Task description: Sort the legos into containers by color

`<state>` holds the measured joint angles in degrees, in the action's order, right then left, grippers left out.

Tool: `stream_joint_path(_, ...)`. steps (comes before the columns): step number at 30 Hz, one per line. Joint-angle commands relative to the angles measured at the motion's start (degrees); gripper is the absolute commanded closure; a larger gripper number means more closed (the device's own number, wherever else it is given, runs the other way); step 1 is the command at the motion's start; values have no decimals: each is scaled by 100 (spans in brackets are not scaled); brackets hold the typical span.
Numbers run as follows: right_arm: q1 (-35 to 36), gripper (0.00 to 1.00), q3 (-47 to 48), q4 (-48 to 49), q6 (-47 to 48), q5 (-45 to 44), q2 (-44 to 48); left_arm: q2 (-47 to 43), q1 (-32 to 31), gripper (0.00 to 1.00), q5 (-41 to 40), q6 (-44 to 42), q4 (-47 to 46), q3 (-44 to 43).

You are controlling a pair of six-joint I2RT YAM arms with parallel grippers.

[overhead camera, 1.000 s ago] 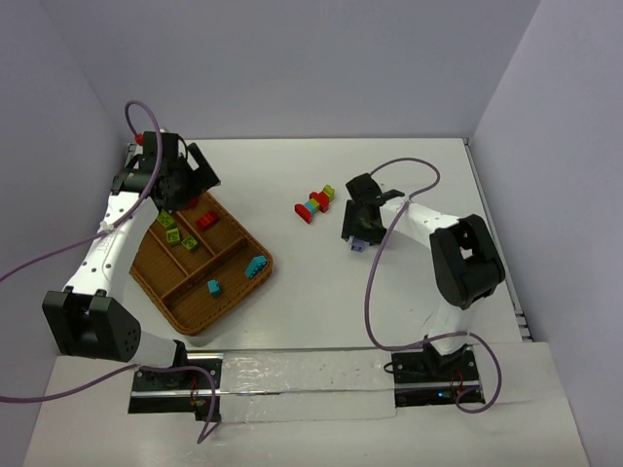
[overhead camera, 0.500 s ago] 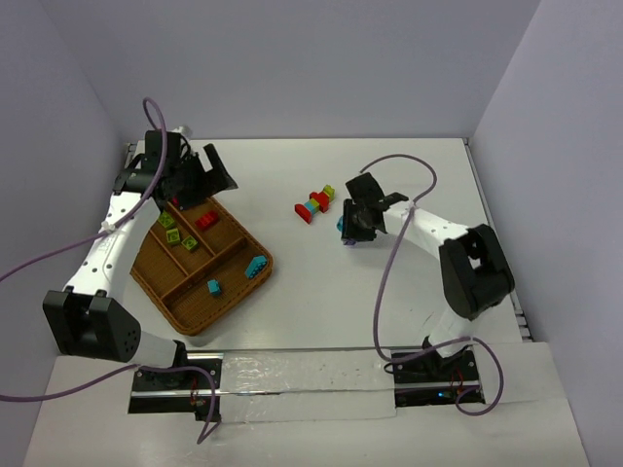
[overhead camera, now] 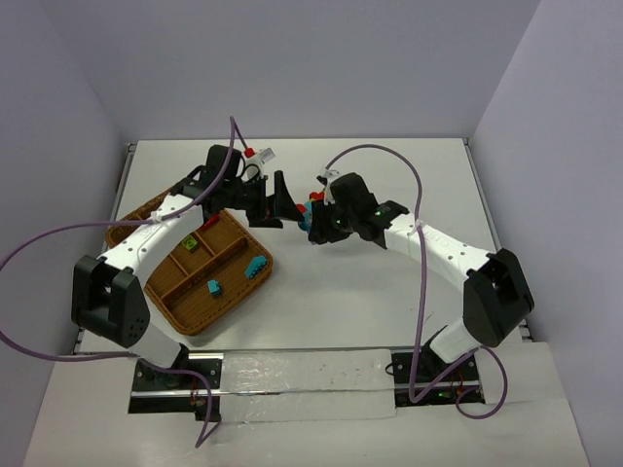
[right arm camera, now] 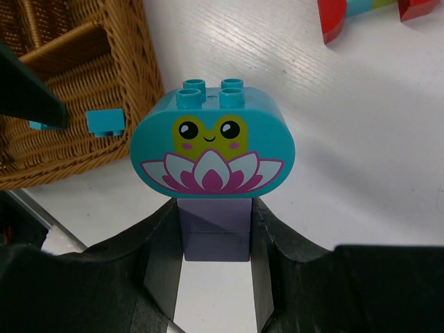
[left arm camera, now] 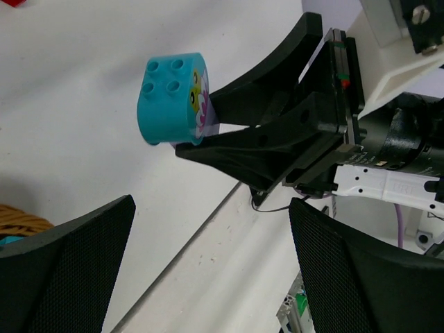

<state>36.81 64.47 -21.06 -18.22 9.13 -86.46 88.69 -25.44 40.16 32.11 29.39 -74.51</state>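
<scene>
The job looked about half done. In the brown tray [overhead camera: 234, 297], on the left of the counter [overhead camera: 389, 302], some bricks already lay sorted: two teal bricks [overhead camera: 257, 266] in the near part and a green brick [overhead camera: 188, 243] further in. The arm hid some of the tray, so I could not tell what else lay there. The right claw [right arm camera: 215, 232] was nearly closed and pinched a purple brick [right arm camera: 215, 211], with a teal frog brick [right arm camera: 211, 149] stuck on top of it. It held this pair up in the middle, just right of the tray. The left claw [left arm camera: 208, 277] was wide open with nothing in it, and it pointed at the frog brick from close by. Those two bricks were two colors, so they probably had to be pulled apart first. A mixed stack [right arm camera: 331, 15] with red ends lay on the counter just past them and was not yet sorted.
</scene>
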Motion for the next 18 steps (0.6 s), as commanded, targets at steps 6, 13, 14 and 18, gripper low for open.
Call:
stream_joint_path(6, 152, 100, 384, 303, 191, 366, 128, 390, 21, 6, 326, 472, -980, 138)
stream_joint_path(13, 254, 100, 303, 294, 245, 342, 165, 477, 214, 15, 136, 865, -1328, 250)
stream_joint_path(14, 256, 100, 298, 293, 252, 338, 180, 483, 262, 16, 124, 912, -1372, 283)
stream_joint_path(18, 265, 100, 343, 257, 306, 300, 190, 592, 346, 20, 199, 967, -1422, 303)
